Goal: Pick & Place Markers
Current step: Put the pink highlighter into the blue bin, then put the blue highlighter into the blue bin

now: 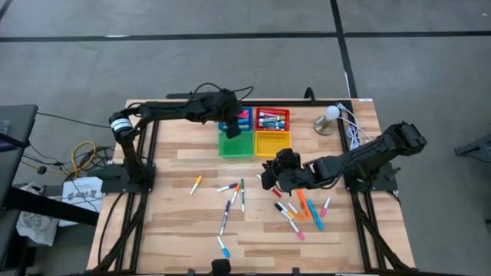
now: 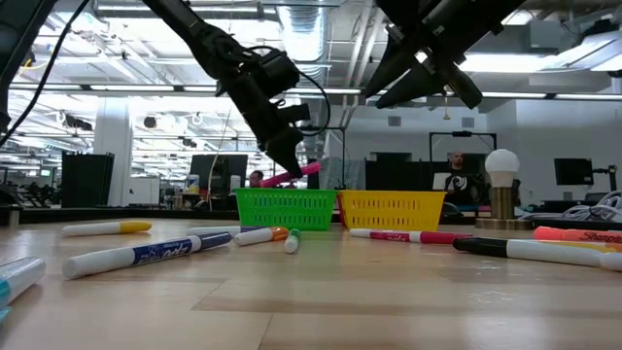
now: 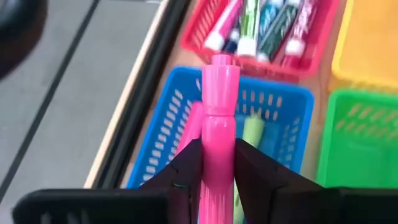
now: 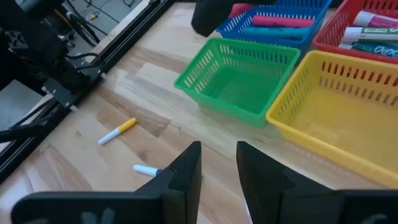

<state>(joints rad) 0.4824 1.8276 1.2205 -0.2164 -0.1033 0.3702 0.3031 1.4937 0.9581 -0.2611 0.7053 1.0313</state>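
Observation:
My left gripper (image 3: 217, 152) is shut on a pink marker (image 3: 219, 93) and hangs over the blue tray (image 3: 168, 118) at the table's far middle; it also shows in the high view (image 1: 230, 127). The blue tray holds a pink and a green marker. The red tray (image 1: 272, 119) holds several markers. The green tray (image 1: 236, 144) and the yellow tray (image 1: 273, 142) show nothing inside. My right gripper (image 4: 217, 158) hovers open above the table's middle (image 1: 270, 173), nothing between its fingers. Several markers (image 1: 307, 207) lie loose on the wood. My left gripper pinches the pink marker's barrel (image 3: 217, 134) between its two fingers. The marker lies across the fingers, and its capped end (image 3: 221, 68) sticks out past them. The fingers slant down toward the table's right. The marker is lifted clear above the blue tray.
Loose markers lie at the near middle (image 1: 224, 218) and left of middle (image 1: 196, 184). A lamp with a round bulb (image 1: 330, 116) and white cables (image 1: 353, 134) sit at the far right. The four trays stand together in a square.

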